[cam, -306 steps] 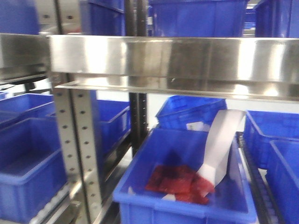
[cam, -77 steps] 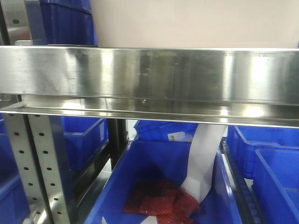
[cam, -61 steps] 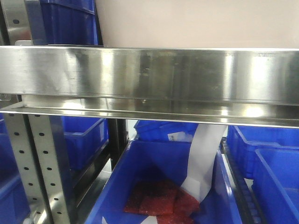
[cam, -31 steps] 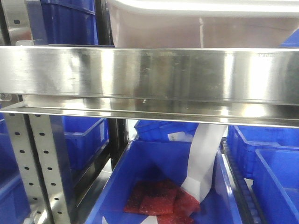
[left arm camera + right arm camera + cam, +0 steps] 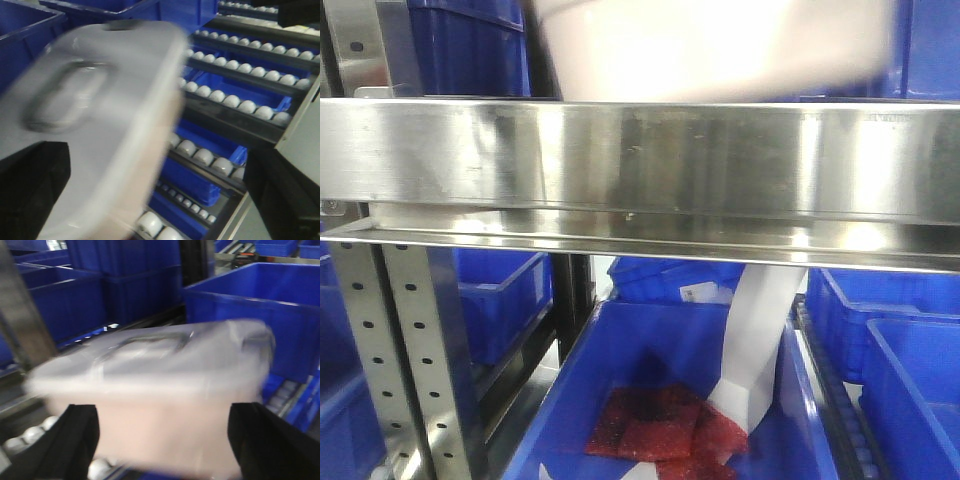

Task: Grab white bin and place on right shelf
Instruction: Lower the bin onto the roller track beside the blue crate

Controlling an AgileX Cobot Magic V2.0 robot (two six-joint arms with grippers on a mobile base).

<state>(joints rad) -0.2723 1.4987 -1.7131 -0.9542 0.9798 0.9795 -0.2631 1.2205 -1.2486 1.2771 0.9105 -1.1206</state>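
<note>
The white bin [image 5: 715, 45] is a pale pinkish blur just above the right shelf's wide steel front rail [image 5: 640, 160]; its base is hidden behind the rail. In the left wrist view the bin's glossy lid [image 5: 95, 115] fills the left half, over white roller tracks. My left gripper [image 5: 157, 200] is open, its dark fingers [image 5: 30, 195] spread wide, the bin at the left one. In the right wrist view the bin [image 5: 160, 390] lies straight ahead, just beyond my right gripper [image 5: 170, 445], which is open with its fingers [image 5: 75, 440] wide apart.
Blue crates stand all round: one below the rail holds red packets [image 5: 660, 435] and a white strip [image 5: 755, 340]. A perforated upright [image 5: 410, 360] stands at the left. Roller tracks [image 5: 235, 102] and stacked blue crates [image 5: 125, 285] lie beyond the bin.
The white bin has shifted left above the rail and is now motion-blurred; blue shows to its right where the bin was half a second ago.
</note>
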